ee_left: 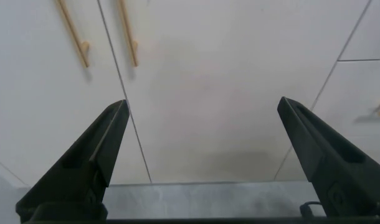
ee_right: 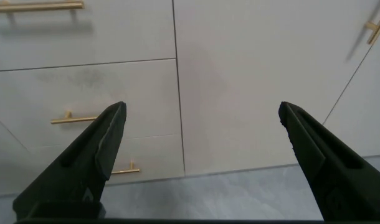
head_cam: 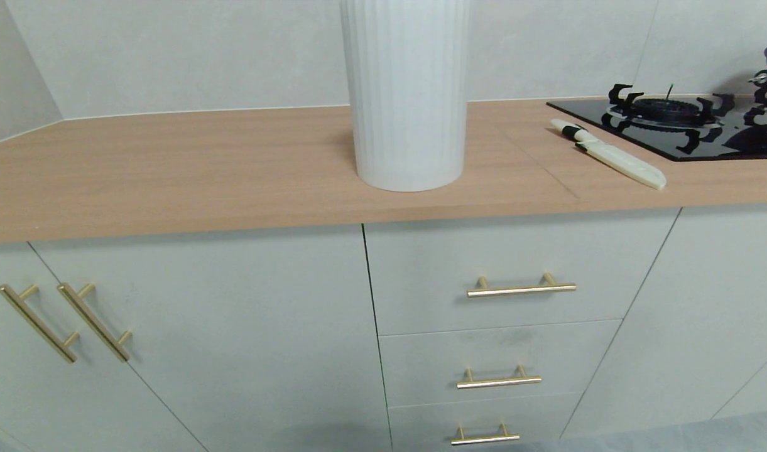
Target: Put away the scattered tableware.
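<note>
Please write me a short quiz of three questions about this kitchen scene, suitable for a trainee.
1. True or false: the knife lies on the counter, to the robot's right of the white ribbed vessel.
2. How many drawer handles are on the stack of drawers?
3. Choose one. The left gripper and the right gripper are: A both open and empty; B both shut; C holding the knife.
Key: 1 true; 2 three; 3 A.

1 white ribbed canister (head_cam: 408, 94), top centre of frame. 1 knife (head_cam: 609, 154), upper right. 1 black hob (head_cam: 675, 150), far right, w/ 2 pan supports (head_cam: 666, 113). 3 drawers (head_cam: 515, 248), lower centre, 3 gold drawer handles (head_cam: 521, 289). 2 door handles (head_cam: 94, 321), lower left.
</note>
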